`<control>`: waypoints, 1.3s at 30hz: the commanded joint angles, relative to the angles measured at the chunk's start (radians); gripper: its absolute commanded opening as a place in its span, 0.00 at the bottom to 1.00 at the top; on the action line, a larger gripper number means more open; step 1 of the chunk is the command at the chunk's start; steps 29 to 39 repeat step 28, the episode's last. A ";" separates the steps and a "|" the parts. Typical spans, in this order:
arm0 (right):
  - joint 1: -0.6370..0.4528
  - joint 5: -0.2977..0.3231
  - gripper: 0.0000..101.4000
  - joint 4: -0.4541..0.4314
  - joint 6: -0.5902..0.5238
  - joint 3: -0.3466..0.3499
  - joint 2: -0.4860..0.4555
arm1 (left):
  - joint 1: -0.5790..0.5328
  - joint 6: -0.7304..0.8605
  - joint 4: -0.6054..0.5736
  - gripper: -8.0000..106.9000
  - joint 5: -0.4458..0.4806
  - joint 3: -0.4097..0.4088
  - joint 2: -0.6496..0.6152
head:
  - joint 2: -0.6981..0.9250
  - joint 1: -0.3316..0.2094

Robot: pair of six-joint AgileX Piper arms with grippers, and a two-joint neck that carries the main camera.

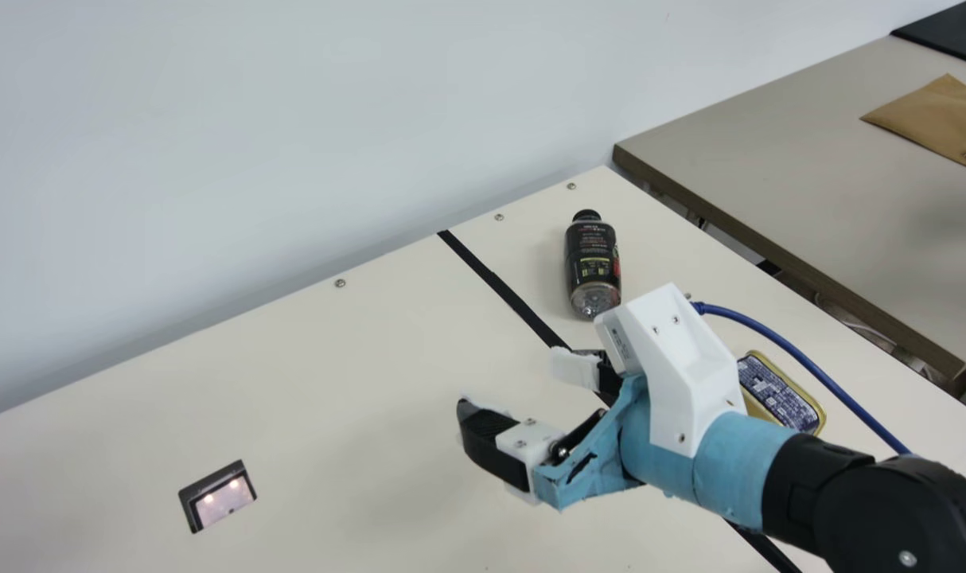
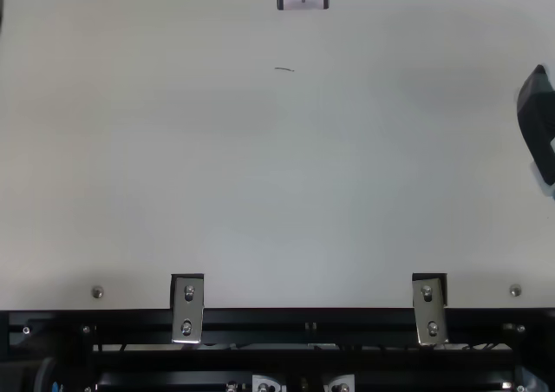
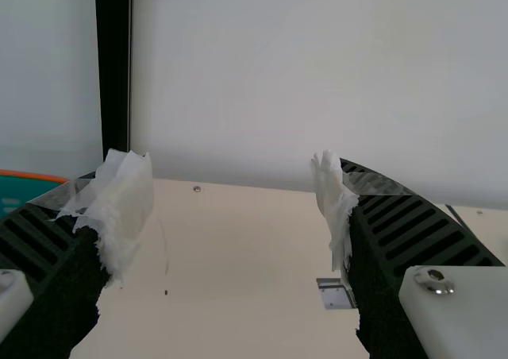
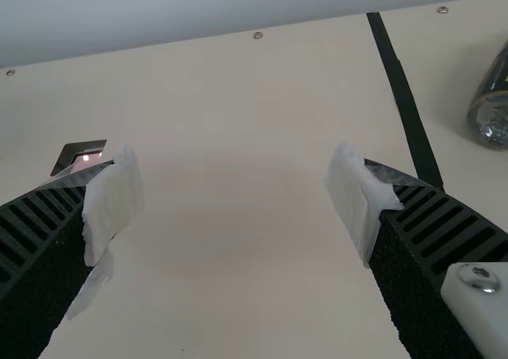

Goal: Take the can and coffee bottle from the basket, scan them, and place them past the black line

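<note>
Looks done past the line (image 1: 501,289)!
Right gripper (image 1: 511,383), wide open, hangs short of it; left gripper (image 3: 230,160), well short, gapes too, presumably with nothing left to carry; bottle (image 1: 593,259) and can (image 1: 779,394) lie beyond, apparently delivered.

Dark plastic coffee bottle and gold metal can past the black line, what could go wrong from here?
The bottle lies on its side, so a nudge might roll it. The can sits partly behind the blue-wrapped right arm in the main view, so a low swing might bump it.
</note>
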 commanded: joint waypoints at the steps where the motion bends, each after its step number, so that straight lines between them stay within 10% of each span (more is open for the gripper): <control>1: 0.000 0.000 1.00 0.000 0.000 0.000 0.000 | -0.006 -0.046 0.076 0.85 0.019 0.024 -0.059 | -0.018 -0.035; 16: 0.000 0.000 1.00 0.000 0.000 0.000 0.000 | -0.068 -0.141 0.301 0.85 0.023 0.265 -0.336 | -0.018 -0.035; 39: 0.000 0.000 1.00 0.000 0.000 0.000 0.000 | -0.068 -0.140 0.301 0.85 0.025 0.264 -0.336 | 0.101 -0.029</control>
